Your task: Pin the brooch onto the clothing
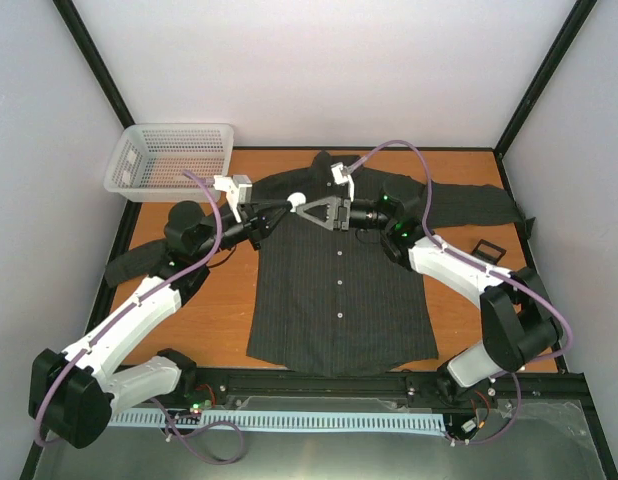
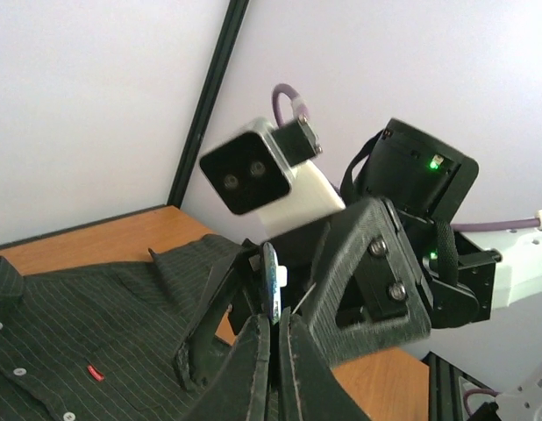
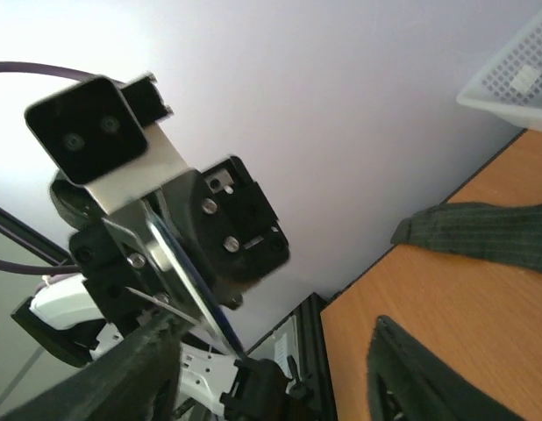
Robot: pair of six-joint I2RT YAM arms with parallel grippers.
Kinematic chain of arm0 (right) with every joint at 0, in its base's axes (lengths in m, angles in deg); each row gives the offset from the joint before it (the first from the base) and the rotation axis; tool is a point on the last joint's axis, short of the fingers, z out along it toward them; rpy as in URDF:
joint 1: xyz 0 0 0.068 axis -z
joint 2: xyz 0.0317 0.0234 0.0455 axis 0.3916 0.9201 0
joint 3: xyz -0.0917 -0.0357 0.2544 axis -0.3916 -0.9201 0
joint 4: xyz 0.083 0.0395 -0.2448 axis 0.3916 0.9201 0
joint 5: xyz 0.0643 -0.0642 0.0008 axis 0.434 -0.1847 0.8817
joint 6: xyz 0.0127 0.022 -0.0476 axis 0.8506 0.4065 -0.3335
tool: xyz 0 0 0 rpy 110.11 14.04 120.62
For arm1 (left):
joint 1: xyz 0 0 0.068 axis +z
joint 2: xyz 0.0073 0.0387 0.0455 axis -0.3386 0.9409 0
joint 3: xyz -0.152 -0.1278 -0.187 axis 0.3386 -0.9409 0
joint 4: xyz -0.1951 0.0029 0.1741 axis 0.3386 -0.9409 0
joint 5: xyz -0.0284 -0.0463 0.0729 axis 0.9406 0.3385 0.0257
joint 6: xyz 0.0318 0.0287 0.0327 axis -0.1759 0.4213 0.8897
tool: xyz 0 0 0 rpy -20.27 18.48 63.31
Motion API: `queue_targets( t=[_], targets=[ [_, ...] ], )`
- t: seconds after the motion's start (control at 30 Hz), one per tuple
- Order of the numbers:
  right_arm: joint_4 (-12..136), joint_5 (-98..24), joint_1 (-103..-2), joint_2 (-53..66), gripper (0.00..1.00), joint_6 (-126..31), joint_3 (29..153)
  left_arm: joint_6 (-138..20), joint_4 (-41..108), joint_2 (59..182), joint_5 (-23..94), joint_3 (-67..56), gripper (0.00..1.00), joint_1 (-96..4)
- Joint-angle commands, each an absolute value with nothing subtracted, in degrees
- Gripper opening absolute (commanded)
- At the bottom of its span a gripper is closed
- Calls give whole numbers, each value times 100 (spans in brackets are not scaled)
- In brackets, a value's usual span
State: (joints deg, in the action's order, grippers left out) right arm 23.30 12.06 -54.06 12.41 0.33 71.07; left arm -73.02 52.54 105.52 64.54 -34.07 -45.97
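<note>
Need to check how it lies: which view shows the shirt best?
Top external: the whole shirt lies spread out. Left wrist shows only fabric around the red tag; right wrist, a sleeve end.

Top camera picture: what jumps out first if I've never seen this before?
A big dark shirt lies spread on the orange table. Over its top part, near the collar, the left tool pinches a little round brooch. The right tool, open, meets it nose to nose.
</note>
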Motion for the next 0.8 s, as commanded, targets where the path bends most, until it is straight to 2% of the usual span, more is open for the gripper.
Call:
queue_targets(
  t=[0.0,0.17,0.37,0.47,0.6,0.77],
  targets=[
    [3376,1553,-5419,837,62,-988,7163,-7056,5236,10312,6008,-3375,1,-4669],
    [6072,1316,-5288,275,76,-3283,7302,-6997,5106,10357,5648,-3377,1,-4656],
    [6994,235,-5054,106,78,-3995,7564,-6690,4963,10465,5625,-3288,1,-4660],
    [6936,169,-5039,326,67,-3965,7890,-6645,4859,10493,5789,-3198,1,-4658],
    [6795,846,-5030,641,51,-4023,8282,-7148,4534,10627,5987,-2953,1,-4648],
    [6649,1562,-5027,825,44,-3918,8427,-7787,4749,10820,6762,-2979,1,-4607]
  ],
)
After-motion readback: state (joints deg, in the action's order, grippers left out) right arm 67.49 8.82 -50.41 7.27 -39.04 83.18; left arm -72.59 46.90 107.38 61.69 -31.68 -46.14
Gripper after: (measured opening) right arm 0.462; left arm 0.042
